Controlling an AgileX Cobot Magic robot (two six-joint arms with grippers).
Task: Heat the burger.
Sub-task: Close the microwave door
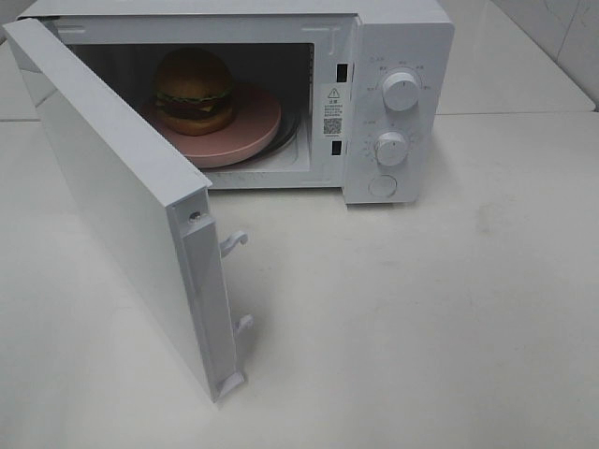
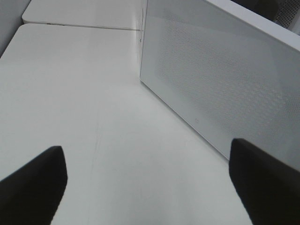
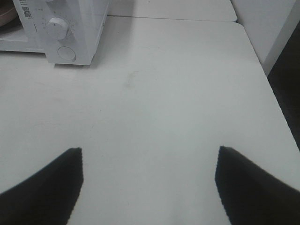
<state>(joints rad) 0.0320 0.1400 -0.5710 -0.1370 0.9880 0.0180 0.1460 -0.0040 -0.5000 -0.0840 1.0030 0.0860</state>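
We have the left gripper (image 2: pixel 147 187) with its two black fingers (image 2: pixel 33 185) spread wide, nothing between them, just the bare matte white tabletop (image 2: pixel 93 117) below. Ahead of those fingers, toward the robot's right, stands the flat white microwave door (image 2: pixel 220 79), open, with its dotted outer face toward them; it is near but not touching. Past the door, in the open cavity of the boxy white microwave oven (image 1: pixel 398 37), we see the burger (image 1: pixel 194 91), with a glossy brown bun, green lettuce and a dark patty. It sits upright on the left part of the round pink plate (image 1: pixel 257 126), well apart from both finger pairs. Right of the cavity, the white control panel (image 1: pixel 412 122) carries two round white knobs (image 1: pixel 401 91), one above the other, with a round white button (image 1: pixel 382 185) under them. On the right gripper (image 3: pixel 149 187) the black fingers are also wide apart and hold nothing, over bare tabletop. The control panel lies ahead of them, toward the robot's left, well apart.
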